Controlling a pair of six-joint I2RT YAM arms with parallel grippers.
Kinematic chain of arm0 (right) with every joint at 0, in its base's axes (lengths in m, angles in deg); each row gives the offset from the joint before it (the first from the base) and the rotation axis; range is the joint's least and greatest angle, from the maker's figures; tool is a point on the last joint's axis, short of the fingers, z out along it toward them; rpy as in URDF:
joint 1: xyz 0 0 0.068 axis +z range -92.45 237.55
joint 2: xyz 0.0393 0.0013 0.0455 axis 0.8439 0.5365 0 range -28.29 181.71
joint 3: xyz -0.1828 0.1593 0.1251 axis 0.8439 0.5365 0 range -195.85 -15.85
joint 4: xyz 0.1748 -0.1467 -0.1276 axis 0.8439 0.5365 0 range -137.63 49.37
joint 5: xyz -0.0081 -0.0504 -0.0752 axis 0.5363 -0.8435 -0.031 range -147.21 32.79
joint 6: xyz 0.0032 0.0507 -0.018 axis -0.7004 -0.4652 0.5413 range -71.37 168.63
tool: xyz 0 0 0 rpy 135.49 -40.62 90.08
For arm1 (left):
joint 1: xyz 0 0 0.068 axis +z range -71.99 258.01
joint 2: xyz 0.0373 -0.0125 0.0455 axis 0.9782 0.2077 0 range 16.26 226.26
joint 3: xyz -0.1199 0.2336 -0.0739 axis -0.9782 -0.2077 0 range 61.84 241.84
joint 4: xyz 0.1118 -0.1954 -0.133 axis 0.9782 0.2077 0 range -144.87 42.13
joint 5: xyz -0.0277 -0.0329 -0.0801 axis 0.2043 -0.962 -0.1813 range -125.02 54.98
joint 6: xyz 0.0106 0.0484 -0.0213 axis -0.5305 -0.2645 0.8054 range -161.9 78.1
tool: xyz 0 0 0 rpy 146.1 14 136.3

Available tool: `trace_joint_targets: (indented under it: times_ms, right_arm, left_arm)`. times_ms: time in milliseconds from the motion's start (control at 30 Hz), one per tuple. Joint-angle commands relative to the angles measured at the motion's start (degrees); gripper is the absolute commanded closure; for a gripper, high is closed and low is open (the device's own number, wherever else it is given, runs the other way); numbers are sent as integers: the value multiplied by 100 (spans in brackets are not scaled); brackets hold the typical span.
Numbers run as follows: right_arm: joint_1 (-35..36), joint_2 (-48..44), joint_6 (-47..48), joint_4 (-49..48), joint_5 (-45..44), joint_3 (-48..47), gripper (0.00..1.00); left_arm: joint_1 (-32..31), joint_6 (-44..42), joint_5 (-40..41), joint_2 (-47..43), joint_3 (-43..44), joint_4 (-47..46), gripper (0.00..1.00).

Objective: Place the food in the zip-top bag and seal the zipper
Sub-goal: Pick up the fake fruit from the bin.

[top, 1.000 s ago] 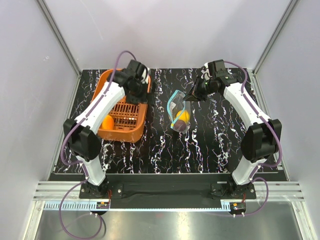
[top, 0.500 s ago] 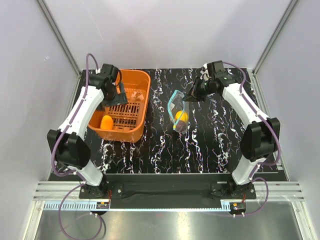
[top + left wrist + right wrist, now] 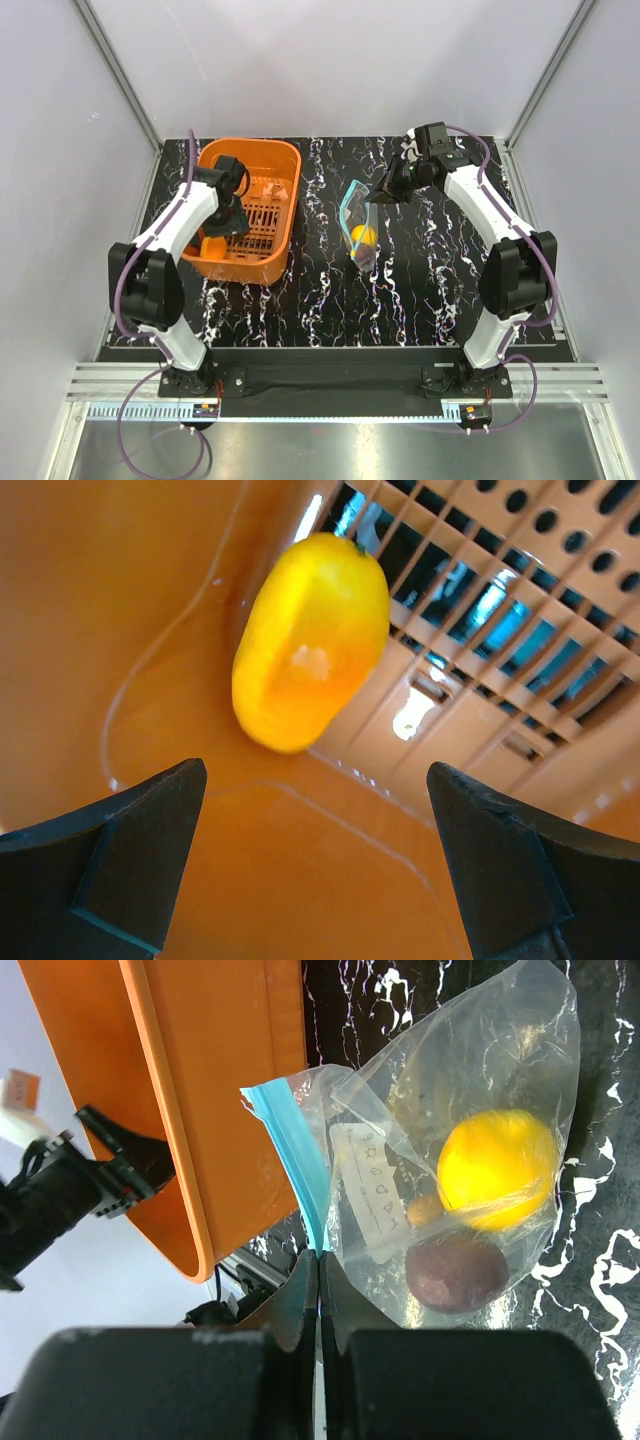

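One purple piece [image 3: 455, 1275], perhaps hidden from above, shows wrist-side; right tool [image 3: 318, 1258] clamps zipper [image 3: 293, 1155], left tool [image 3: 315, 780] spread.

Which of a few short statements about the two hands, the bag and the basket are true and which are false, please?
1. The left hand is open above a yellow fruit in the orange basket. True.
2. The right hand is open and empty. False: it is shut on the zip-top bag at its mouth edge, beside the blue zipper.
3. The bag holds a yellow piece and a dark purple piece. True.
4. The bag lies inside the basket. False: it is on the black table, to the right of the basket.
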Motion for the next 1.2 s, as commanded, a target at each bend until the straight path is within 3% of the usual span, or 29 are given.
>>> trace_joint_targets:
  times_ms: [0, 433, 500, 633, 667, 833, 1000, 1167]
  right_arm:
    - [-48, -79, 37, -133, 157, -21, 100]
    - [-48, -158, -7, -221, 253, -4, 100]
    - [-40, -167, -33, -238, 271, 23, 100]
    - [-48, -219, -51, -282, 306, 84, 100]
    - [-48, -237, -42, -274, 306, 102, 100]
    - [-48, -307, 54, -186, 210, 102, 100]
    - [-48, -334, 20, -238, 210, 102, 100]
    - [-48, -334, 19, -291, 192, 93, 100]
  left_arm:
    - [65, -160, 386, 352, -70, -421, 1]
    - [381, -566, 351, 1407, -228, -1071, 2]
    - [416, -609, 237, 1451, -246, -1168, 7]
    - [451, -698, -27, 1452, -246, -1431, 29]
    - [460, -732, -53, 1452, -220, -1440, 38]
    - [460, -1031, -123, 1163, -53, -1484, 63]
    - [417, -1330, -931, 459, -35, -1652, 71]
    - [48, -1453, -916, -69, 228, -1494, 74]
